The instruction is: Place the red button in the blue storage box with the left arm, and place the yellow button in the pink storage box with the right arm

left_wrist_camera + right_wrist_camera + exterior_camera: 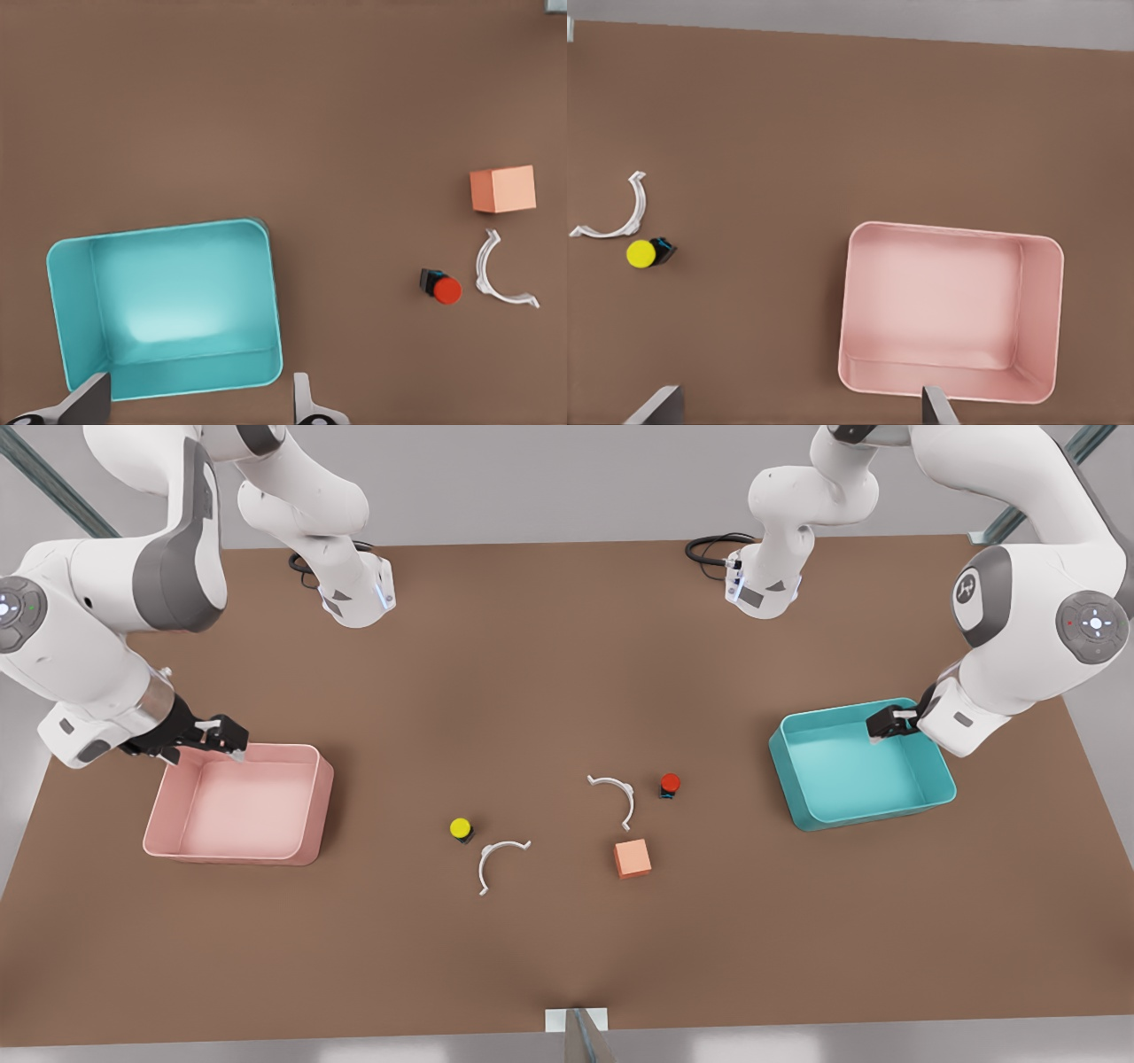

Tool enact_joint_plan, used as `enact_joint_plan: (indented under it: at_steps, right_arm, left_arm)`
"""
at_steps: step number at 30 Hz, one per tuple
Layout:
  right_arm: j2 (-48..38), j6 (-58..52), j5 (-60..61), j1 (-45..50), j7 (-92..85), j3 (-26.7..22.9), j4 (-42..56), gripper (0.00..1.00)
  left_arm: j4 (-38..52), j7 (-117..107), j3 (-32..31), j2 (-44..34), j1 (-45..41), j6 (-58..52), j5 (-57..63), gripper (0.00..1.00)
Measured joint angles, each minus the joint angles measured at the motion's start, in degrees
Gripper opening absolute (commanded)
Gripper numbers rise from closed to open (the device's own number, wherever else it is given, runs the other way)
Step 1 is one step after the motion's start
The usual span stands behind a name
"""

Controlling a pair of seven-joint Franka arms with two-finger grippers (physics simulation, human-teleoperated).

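The left gripper point(889, 723) hangs over the far corner of the blue storage box point(921, 809), at the front view's right; in the left wrist view its fingers point(89, 398) are spread wide w/ nothing btwn them, and the box point(257, 292) sits just beyond them. The right gripper point(221, 737) hangs over the far corner of the pink storage box point(306, 841), at the front view's left; the right wrist view shows its fingers point(660, 405) also spread and empty, w/ the pink box point(850, 301) just ahead. Both boxes look empty and stand well apart on the brown table point(567, 646). Taking the salmon cube point(633, 858) as landmark, approx mid-table: the red button point(670, 784) stands upright on the table beyond the cube, slightly toward the blue box, apart from it. A white curved clip point(618, 792) lies just beside the red button, on its pink-box side. The yellow button point(461, 829) stands on the pink-box side of the cube, well apart from it, w/ a second white clip point(496, 861) lying btwn button and cube, nearer the button. Neither button touches a gripper or a box.
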Motion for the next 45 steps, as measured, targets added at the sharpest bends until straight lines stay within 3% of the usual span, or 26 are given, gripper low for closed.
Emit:
enact_joint_plan:
  at_steps: [4, 9, 17, 25, 37, 40, 45]
  right_arm:
    - [0.53, -0.12, 0.12, -0.18, -0.05, 0.03, -0.21, 1.00]
    - [9.52, 4.32, 0.09, 3.54, 0.83, 5.97, -0.12, 1.00]
    - [27.85, 24.11, -0.51, 14.15, 2.34, 6.95, -1.57, 1.00]
    - [30.22, 36.63, -3.59, 18.32, 5.16, 6.90, -10.79, 1.00]
    - [33.65, 43.32, -5.18, 17.48, 7.97, 6.40, -13.54, 1.00]
    - [34.29, 44.75, -5.59, 17.45, 8.38, 6.38, -13.72, 0.78]
    - [34.63, 46.62, -5.86, 17.37, 8.90, 6.30, -14.59, 0.65]
  left_arm:
    - [0.27, -0.17, -0.26, 1.35, -0.60, 0.53, 0.03, 1.00]
    - [-0.65, -1.21, -0.37, 7.23, -13.78, 3.89, -3.87, 1.00]
    - [-19.79, -5.64, -0.34, 9.97, -21.59, 27.18, -3.20, 1.00]
    - [-21.78, -10.43, -0.35, 16.65, -25.90, 43.41, -3.21, 1.00]
    - [-30.74, -15.20, -0.35, 15.70, -28.25, 49.85, -3.11, 1.00]
    - [-31.59, -16.00, -0.35, 17.34, -28.29, 51.30, -3.13, 1.00]
    - [-31.98, -17.04, -0.33, 20.26, -28.30, 53.97, -3.16, 1.00]
